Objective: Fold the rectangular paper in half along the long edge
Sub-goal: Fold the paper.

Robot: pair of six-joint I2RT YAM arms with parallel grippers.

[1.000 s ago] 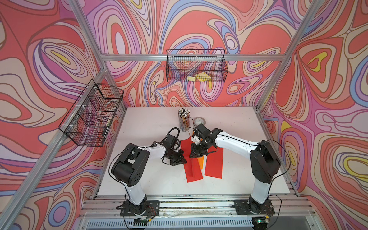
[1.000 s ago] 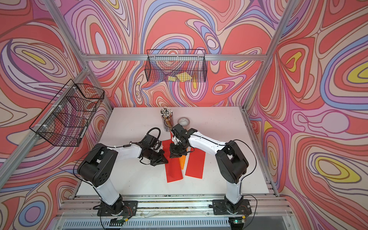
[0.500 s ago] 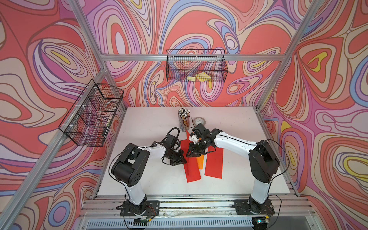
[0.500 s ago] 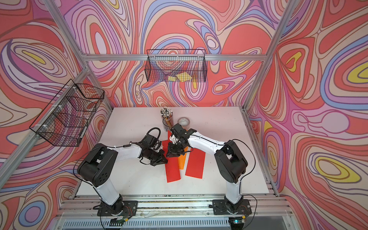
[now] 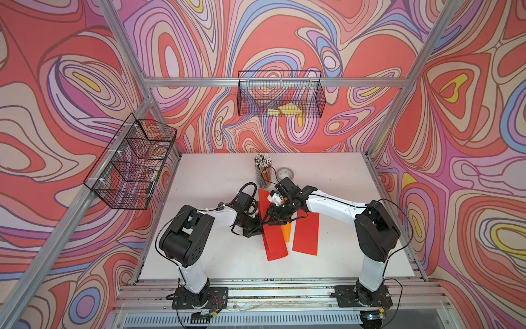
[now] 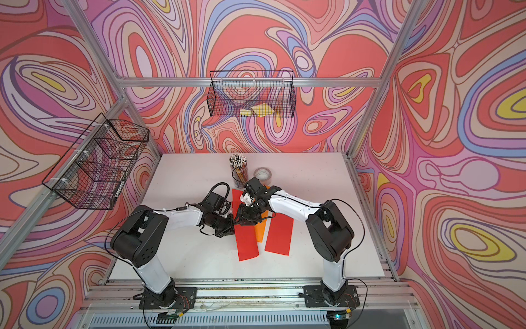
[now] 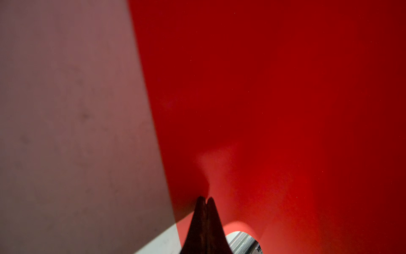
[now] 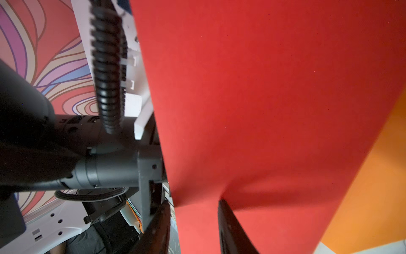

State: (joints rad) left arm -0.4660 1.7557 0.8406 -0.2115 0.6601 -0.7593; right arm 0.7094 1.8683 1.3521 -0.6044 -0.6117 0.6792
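Red paper (image 5: pixel 274 242) near pencil cup (image 5: pixel 263 171): likely handling light, floppy (creasing readily); suiting long-edge pinching. Left gripper (image 7: pixel 205 199), tips together; right gripper (image 8: pixel 194 203) straddling it, gaping.

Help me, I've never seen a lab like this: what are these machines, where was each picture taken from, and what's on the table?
Those are two robot arms, a left arm and a right arm, bolted beside a white table. The two wide pictures come from one twin-lens camera overhead; the two close-ups come from a camera on each wrist. On the table lie a red paper, an orange strip beside it, a second red sheet, a pencil cup and a tape roll. The left pincer is shut, its tip resting on the red paper. The right pincer is open, its fingers either side of that paper's lifted edge. Only the left one seems to clamp it.
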